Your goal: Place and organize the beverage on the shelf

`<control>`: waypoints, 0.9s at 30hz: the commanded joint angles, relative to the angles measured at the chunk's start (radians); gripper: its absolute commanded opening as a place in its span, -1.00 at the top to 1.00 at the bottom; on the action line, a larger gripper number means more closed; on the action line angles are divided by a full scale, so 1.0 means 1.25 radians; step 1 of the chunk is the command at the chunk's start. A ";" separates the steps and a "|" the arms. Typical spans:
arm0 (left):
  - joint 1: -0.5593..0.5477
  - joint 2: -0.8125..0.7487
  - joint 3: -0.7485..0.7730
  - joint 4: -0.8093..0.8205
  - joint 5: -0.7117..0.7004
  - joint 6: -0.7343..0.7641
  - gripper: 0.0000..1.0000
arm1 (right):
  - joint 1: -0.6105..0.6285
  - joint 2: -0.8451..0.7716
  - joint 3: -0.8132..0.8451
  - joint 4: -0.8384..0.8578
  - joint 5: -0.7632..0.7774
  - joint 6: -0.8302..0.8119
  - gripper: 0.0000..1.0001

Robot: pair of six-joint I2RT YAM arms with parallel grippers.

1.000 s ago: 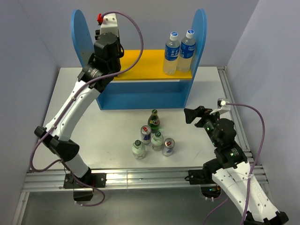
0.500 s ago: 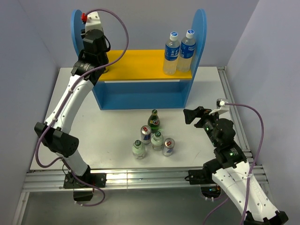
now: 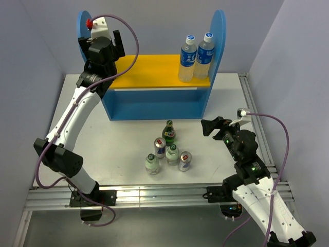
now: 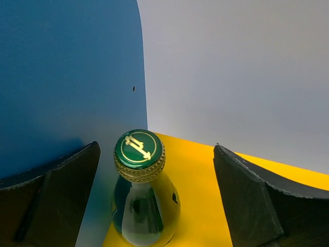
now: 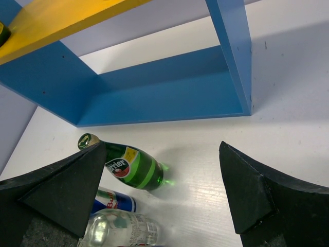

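Observation:
A dark green glass bottle (image 4: 144, 200) stands upright on the shelf's yellow upper board (image 4: 226, 195), close against the left blue side panel (image 4: 67, 77). My left gripper (image 4: 156, 154) is open around it, its jaws well clear of the glass on both sides. From above, the left gripper (image 3: 114, 49) hides that bottle. On the table stand another green bottle (image 3: 168, 132), two cans (image 3: 160, 147) (image 3: 184, 161) and two short clear bottles (image 3: 172, 154) (image 3: 151, 163). My right gripper (image 3: 211, 126) hangs open and empty to their right. Seen from the right wrist, the right gripper (image 5: 163, 149) faces the green bottle (image 5: 131, 167).
Two taller clear bottles with blue caps (image 3: 189, 58) (image 3: 205, 55) stand at the right end of the yellow board (image 3: 154, 69). The blue shelf (image 3: 154, 105) sits at the back of the table. Grey walls close in the left, right and back sides.
My left gripper has opened and let go of the green bottle on the yellow board, and has moved down slightly. The right arm has not moved.

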 commanded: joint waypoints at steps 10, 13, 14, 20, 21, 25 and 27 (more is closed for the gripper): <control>-0.027 -0.101 0.056 -0.059 0.013 -0.029 -0.99 | 0.005 -0.013 -0.004 0.027 0.012 0.002 -0.95; -0.096 -0.134 0.058 -0.087 -0.054 -0.020 -0.99 | 0.007 -0.015 -0.005 0.026 0.016 0.002 -0.95; -0.118 -0.148 0.050 -0.103 -0.072 -0.024 -0.99 | 0.005 -0.014 -0.004 0.022 0.018 0.004 -0.95; -0.346 -0.332 -0.204 -0.100 -0.090 -0.089 -0.96 | 0.005 -0.029 -0.002 0.011 0.026 0.005 -0.95; -0.372 -0.347 -0.251 -0.091 -0.094 -0.107 -0.95 | 0.005 -0.030 -0.002 0.010 0.026 0.006 -0.95; -0.453 -0.415 -0.525 0.011 -0.066 -0.203 -0.93 | 0.005 -0.027 -0.002 0.010 0.031 0.006 -0.94; -0.468 -0.430 -0.578 0.036 -0.031 -0.232 -0.90 | 0.005 -0.024 0.001 0.006 0.034 0.006 -0.94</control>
